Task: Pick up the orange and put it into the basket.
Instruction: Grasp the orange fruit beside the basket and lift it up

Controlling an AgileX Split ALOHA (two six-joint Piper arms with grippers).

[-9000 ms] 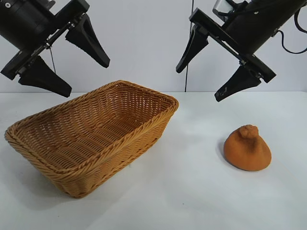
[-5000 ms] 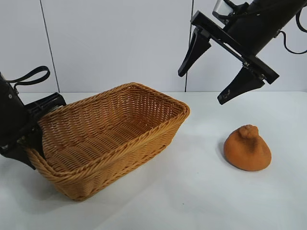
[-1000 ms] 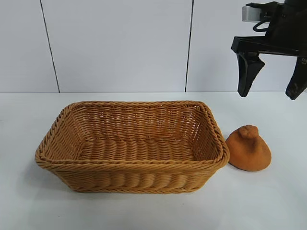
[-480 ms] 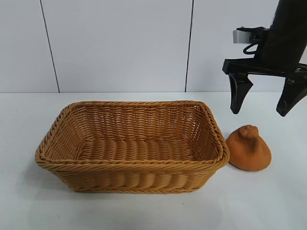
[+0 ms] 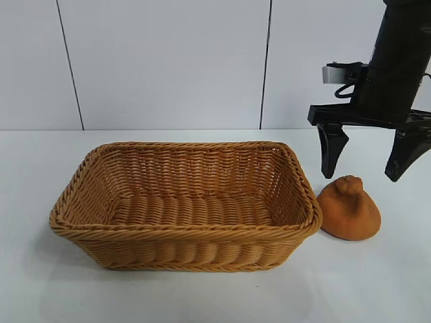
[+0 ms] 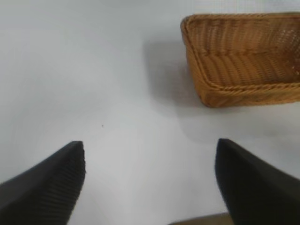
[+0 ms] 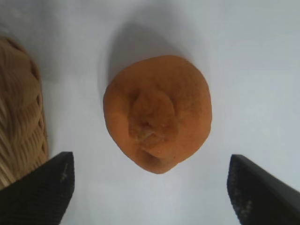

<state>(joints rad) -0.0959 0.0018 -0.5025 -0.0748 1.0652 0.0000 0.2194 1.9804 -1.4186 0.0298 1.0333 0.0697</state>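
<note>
The orange [image 5: 349,209] is a dull-orange lump with a knobby top, resting on the white table just right of the basket [image 5: 184,230]. The golden-brown wicker basket stands at the table's middle. My right gripper [image 5: 361,168] hangs open just above and behind the orange, its two black fingers spread wider than it. In the right wrist view the orange [image 7: 157,112] lies below the open gripper [image 7: 151,168], with the basket's rim [image 7: 21,117] at one side. My left gripper [image 6: 150,161] is open over bare table, out of the exterior view; the basket [image 6: 243,58] shows beyond it.
The white table [image 5: 222,296] runs to a white panelled wall [image 5: 168,60] at the back. The basket's right end nearly touches the orange.
Over nine seconds the left arm left the exterior view and the basket now sits square beside the orange. In the last second my right gripper came down and leftward over the orange.
</note>
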